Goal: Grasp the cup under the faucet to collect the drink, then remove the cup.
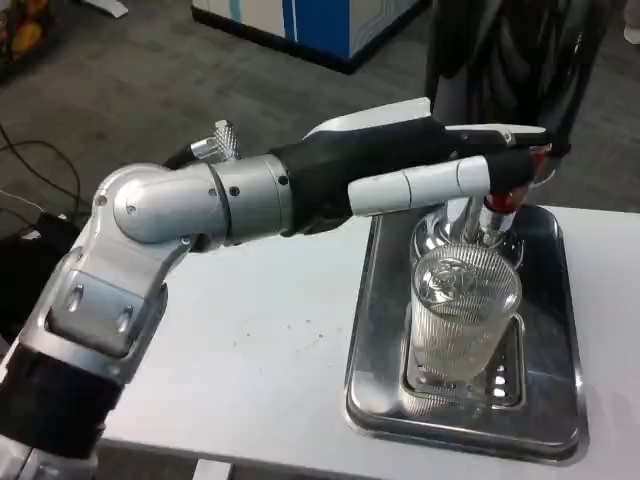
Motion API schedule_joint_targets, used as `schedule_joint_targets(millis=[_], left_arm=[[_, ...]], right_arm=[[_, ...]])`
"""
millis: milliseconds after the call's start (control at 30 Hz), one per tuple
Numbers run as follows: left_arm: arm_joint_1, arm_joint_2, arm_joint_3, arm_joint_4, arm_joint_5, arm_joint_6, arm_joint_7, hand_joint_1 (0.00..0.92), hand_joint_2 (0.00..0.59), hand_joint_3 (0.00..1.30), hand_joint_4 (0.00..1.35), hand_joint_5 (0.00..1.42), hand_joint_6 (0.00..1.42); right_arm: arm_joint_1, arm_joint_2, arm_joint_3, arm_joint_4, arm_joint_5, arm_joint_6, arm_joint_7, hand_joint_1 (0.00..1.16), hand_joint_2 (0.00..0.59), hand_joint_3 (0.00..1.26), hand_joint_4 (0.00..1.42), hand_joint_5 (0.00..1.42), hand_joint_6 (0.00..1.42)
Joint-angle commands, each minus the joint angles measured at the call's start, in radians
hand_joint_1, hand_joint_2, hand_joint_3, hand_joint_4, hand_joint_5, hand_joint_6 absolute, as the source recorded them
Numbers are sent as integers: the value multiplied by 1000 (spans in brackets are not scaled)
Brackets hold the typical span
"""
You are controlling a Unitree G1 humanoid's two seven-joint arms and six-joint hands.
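One ribbed clear glass cup (465,315) stands on one steel drip tray (560,400), beneath one faucet (500,205). One robot hand (420,165) reaches over one white table (260,350).

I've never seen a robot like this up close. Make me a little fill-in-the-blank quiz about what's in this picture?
1. The clear ribbed cup stands on a shiny metal ____.
2. The tray rests on a table whose colour is ____.
3. The robot's left hand reaches to the red-tipped faucet, which is directly ____ the cup.

Missing words: tray; white; above
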Motion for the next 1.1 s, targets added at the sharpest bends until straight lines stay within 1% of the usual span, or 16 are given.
schedule_joint_targets(millis=[33,367,767,900,967,1033,1067,1100], left_arm=[[20,18,-48,12,63,-34,-28,0,42,110,14,101,24],[22,35,-91,26,146,-126,-23,0,40,100,0,88,15],[29,36,-129,28,225,-212,10,0,38,72,0,65,9],[31,31,-130,29,236,-221,15,0,39,66,0,59,9],[32,31,-132,28,240,-223,18,0,39,64,0,56,9],[33,32,-133,25,243,-223,22,0,39,63,0,55,9],[34,34,-134,22,246,-226,24,0,39,61,0,54,9],[35,35,-134,20,245,-223,25,0,39,59,0,53,9]], right_arm=[[1,-4,-13,4,7,-4,-10,337,440,228,86,71,0],[-8,-7,-16,6,12,5,-7,334,440,228,86,72,0],[-4,-4,-18,9,22,9,-8,334,440,228,86,72,0],[-1,-3,-21,8,30,11,-7,334,440,228,86,72,0],[-2,2,-24,9,43,12,-7,334,440,228,86,72,0],[-5,9,-31,15,78,15,-3,334,440,228,86,72,0],[-6,10,-34,18,94,16,-2,362,407,166,78,86,0],[-12,14,-40,31,132,15,3,382,384,130,75,94,0]])
